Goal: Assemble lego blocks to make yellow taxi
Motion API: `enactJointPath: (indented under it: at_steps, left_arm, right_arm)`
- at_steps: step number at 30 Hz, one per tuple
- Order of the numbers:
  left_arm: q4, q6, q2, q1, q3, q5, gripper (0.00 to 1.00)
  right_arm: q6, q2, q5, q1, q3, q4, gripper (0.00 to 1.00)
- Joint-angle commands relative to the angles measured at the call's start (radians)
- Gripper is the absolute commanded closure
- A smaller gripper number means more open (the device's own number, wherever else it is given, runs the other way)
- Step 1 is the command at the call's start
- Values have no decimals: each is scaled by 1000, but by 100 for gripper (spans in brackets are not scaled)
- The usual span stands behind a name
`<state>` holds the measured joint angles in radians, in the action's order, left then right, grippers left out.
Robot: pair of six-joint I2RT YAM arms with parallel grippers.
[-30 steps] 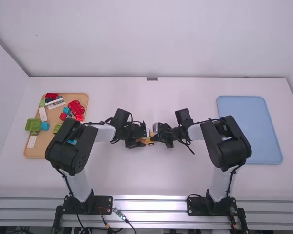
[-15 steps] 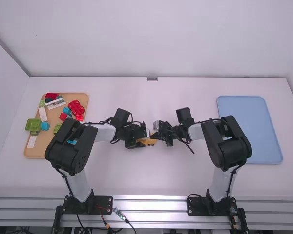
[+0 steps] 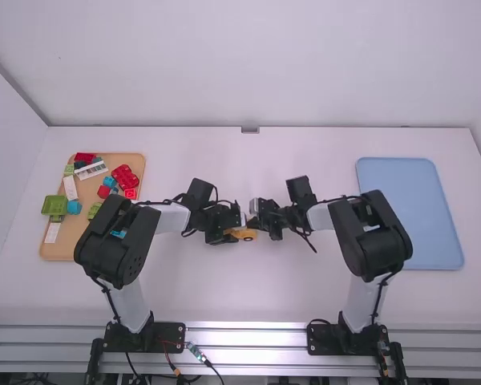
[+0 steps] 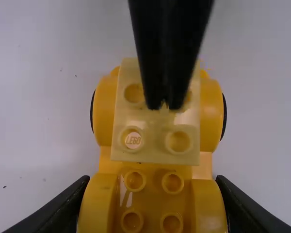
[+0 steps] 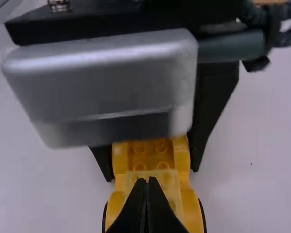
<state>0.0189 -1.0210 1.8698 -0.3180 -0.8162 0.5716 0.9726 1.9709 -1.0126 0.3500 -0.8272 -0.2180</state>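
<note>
1. We see the yellow plastic brick car [image 4: 105, 114] mid-desk [image 3: 248, 297], a pale-yellow studded block [image 4: 155, 141] on it.
2. Our left end effector [image 3: 232, 233] is clamped on the car's sides.
3. Our right end effector [image 3: 252, 221] has its fingertips together over the block.

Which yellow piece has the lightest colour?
The pale yellow four-stud plastic brick at the right gripper; the wheeled plastic car base under it is deeper yellow.

A yellow car [image 4: 153, 199] sits upright on the table [image 3: 321, 289], pale block [image 4: 154, 128] on top.
</note>
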Motion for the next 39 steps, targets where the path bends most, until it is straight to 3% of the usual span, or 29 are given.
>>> enactJointPath:
  at_steps: [1,13,20,31,39]
  left_arm:
    - [-14,-29,28,-6,30,-66,98]
    - [-10,-29,28,-6,30,-66,98]
    - [-10,-28,28,-6,30,-66,98]
    - [14,-3,28,-5,30,-69,98]
    - [15,-2,28,-5,28,-67,98]
  right_arm:
    - [-8,-9,26,7,-24,5,100]
    - [-97,56,123,18,-18,-29,100]
    - [-65,146,63,8,-37,-28,100]
    - [-86,142,127,2,44,-100,100]
    - [-82,142,149,-5,49,-67,100]
